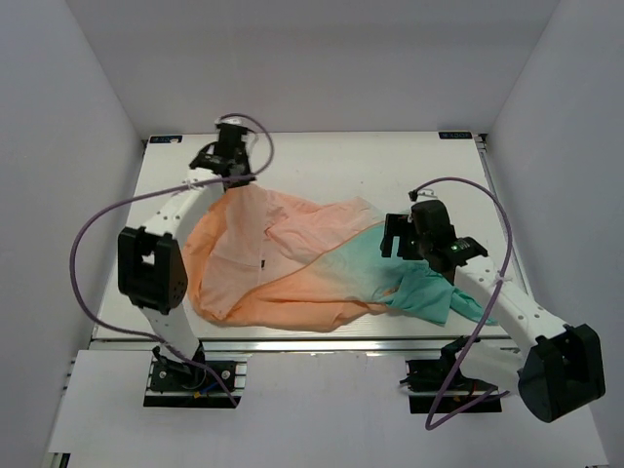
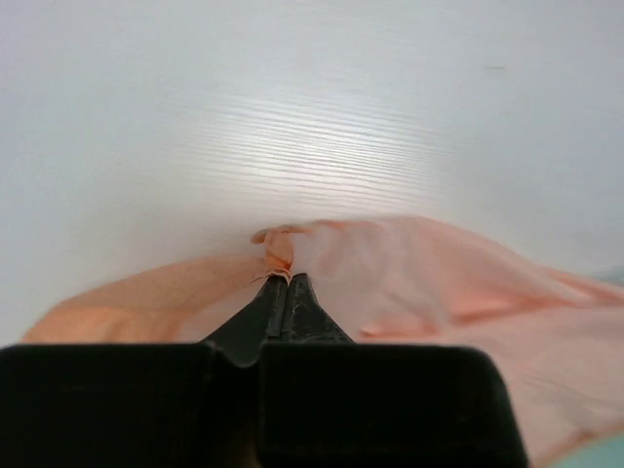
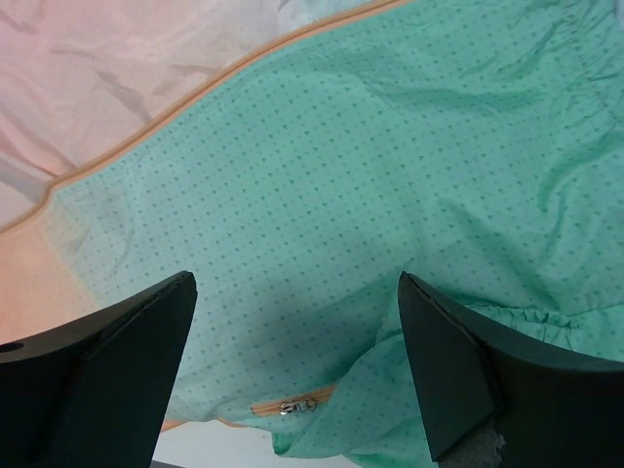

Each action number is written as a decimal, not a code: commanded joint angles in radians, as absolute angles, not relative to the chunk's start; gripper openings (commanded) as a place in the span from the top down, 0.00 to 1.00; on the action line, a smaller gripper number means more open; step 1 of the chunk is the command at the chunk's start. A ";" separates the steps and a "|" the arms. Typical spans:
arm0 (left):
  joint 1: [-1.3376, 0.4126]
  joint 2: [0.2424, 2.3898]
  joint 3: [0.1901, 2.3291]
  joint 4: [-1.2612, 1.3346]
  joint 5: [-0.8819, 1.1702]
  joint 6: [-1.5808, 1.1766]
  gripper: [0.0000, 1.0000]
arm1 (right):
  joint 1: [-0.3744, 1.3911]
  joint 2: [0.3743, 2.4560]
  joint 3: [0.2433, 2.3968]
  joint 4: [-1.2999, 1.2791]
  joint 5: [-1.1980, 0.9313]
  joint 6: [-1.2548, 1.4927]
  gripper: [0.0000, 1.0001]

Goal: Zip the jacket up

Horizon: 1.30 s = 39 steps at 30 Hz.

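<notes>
The jacket (image 1: 312,263) lies crumpled across the table, peach-orange on the left and teal-green on the right. My left gripper (image 1: 232,168) is shut on a peach edge of the jacket (image 2: 277,255) at the far left, near the collar end. My right gripper (image 1: 397,237) is open and hovers well above the teal fabric (image 3: 322,195). The orange zipper tape (image 3: 195,93) runs across the right wrist view. A small metal zipper slider (image 3: 295,406) shows on a short orange strip between my open right fingers, near the hem.
The white table (image 1: 331,161) has grey walls on three sides. A teal sleeve (image 1: 439,297) hangs toward the front right edge. The table's metal front rail (image 1: 292,336) lies just below the jacket.
</notes>
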<state>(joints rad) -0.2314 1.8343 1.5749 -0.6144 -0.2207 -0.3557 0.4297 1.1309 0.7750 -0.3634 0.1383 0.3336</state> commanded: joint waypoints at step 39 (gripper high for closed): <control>-1.209 0.858 0.856 -1.178 -0.600 -1.362 1.00 | 0.471 2.039 1.617 -0.403 0.228 0.158 0.11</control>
<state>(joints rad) -1.2106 0.8867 0.8612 -1.1393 -0.5819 -1.3098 0.4725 2.0266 1.6241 -0.3511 0.2394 0.2054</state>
